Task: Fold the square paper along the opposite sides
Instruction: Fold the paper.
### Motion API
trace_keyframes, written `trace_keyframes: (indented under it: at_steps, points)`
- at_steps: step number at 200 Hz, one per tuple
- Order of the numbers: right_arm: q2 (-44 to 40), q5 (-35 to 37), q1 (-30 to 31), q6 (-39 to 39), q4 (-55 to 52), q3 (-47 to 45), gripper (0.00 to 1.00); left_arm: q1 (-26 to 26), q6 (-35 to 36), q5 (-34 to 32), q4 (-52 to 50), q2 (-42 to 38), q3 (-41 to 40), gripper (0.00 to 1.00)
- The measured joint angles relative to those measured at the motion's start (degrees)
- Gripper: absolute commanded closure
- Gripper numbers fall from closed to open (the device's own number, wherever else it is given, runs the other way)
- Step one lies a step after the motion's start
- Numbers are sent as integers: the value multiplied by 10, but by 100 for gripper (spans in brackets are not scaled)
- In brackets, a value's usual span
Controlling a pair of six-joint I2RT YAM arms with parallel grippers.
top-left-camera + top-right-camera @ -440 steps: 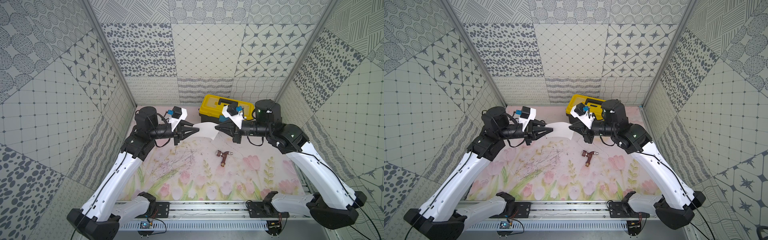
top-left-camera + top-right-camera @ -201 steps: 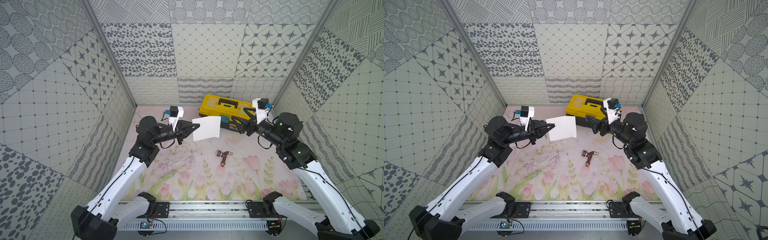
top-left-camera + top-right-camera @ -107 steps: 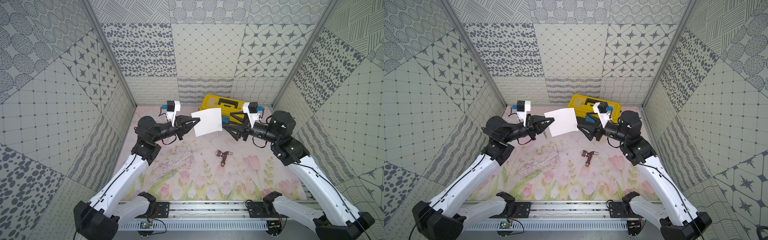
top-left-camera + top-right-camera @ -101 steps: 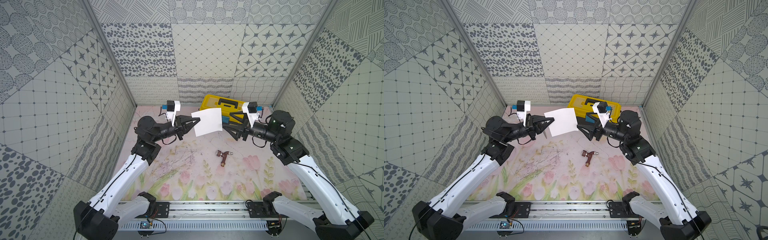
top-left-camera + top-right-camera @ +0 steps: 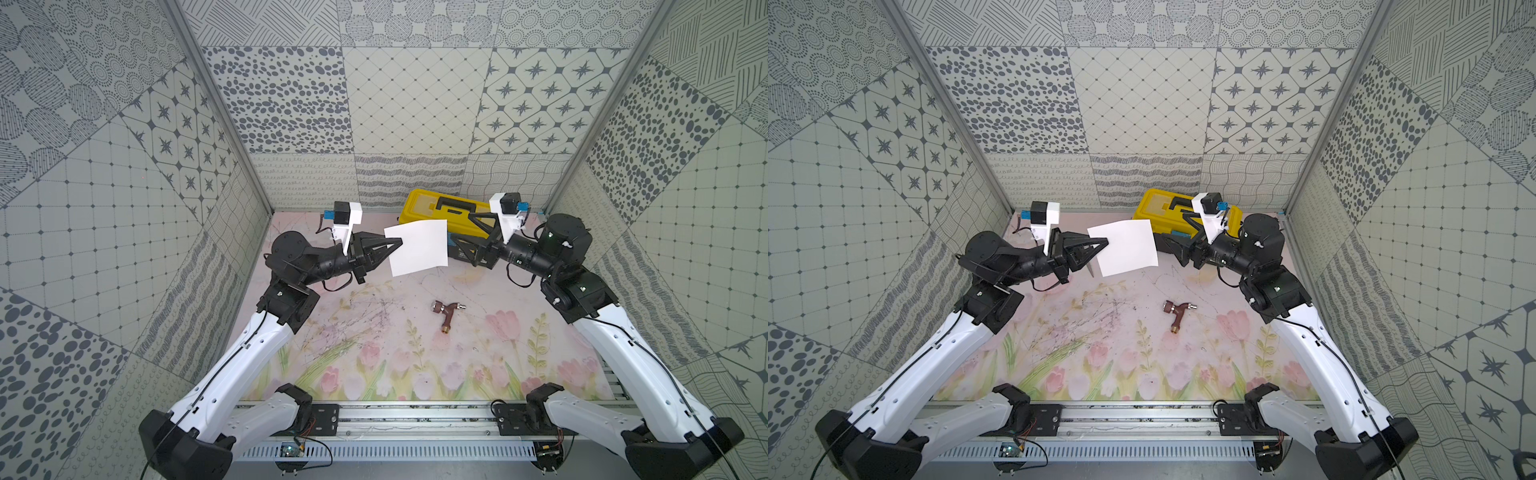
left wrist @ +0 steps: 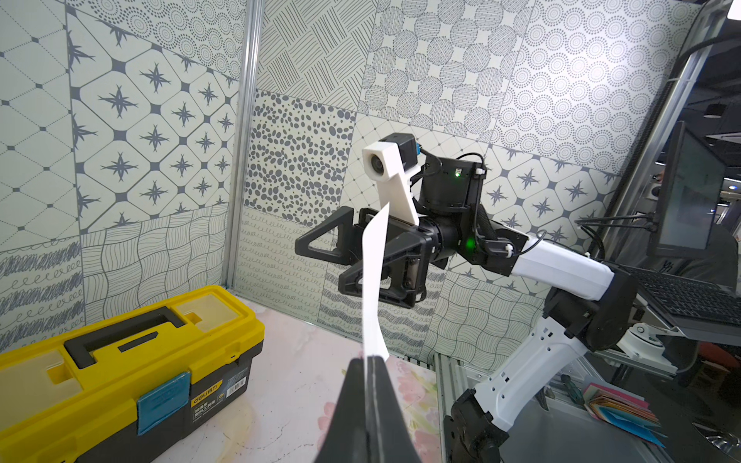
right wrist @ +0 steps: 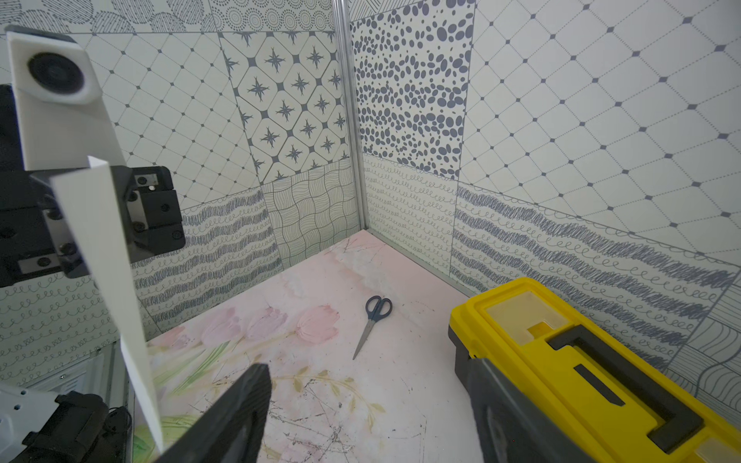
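Note:
The square paper (image 5: 417, 247) (image 5: 1127, 247) is a plain white sheet held up in the air above the back of the table. My left gripper (image 5: 399, 241) (image 5: 1105, 241) is shut on its left edge. In the left wrist view the paper (image 6: 375, 280) rises edge-on from my shut left gripper (image 6: 368, 360). My right gripper (image 5: 461, 227) (image 5: 1173, 226) is open just beyond the sheet's right edge. In the right wrist view the paper (image 7: 104, 260) stands to one side of my right gripper (image 7: 365, 368), outside its jaws, which hold nothing.
A yellow and black toolbox (image 5: 432, 208) (image 7: 581, 352) stands at the back wall, right behind my right gripper. A brown tap fitting (image 5: 446, 316) (image 5: 1177, 316) lies mid-table. Scissors (image 7: 371, 324) lie on the mat near the back left corner.
The right gripper let go of the paper's right edge, swung off toward the toolbox and has come back open beside that edge. The left gripper raised the sheet a little.

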Motion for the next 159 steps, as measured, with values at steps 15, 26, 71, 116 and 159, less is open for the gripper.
trace_keyframes:
  at_steps: [15, 26, 71, 116, 159]
  points:
    - [6, -19, 0, 7, 2, 0, 18, -2, 4, 1, -9, 0, 1, 100]
    - [10, -36, 0, 11, 2, 0, 18, -3, 7, 1, -13, 0, 1, 100]
    - [9, -92, 18, 14, -7, 1, 19, -3, 20, -6, -31, 3, 2, 100]
    - [1, -110, 50, 3, -25, 4, 19, -3, 30, -22, -38, 6, 2, 100]
    - [2, -111, 76, -5, -38, 11, 19, -3, 36, -32, -43, 10, 5, 100]
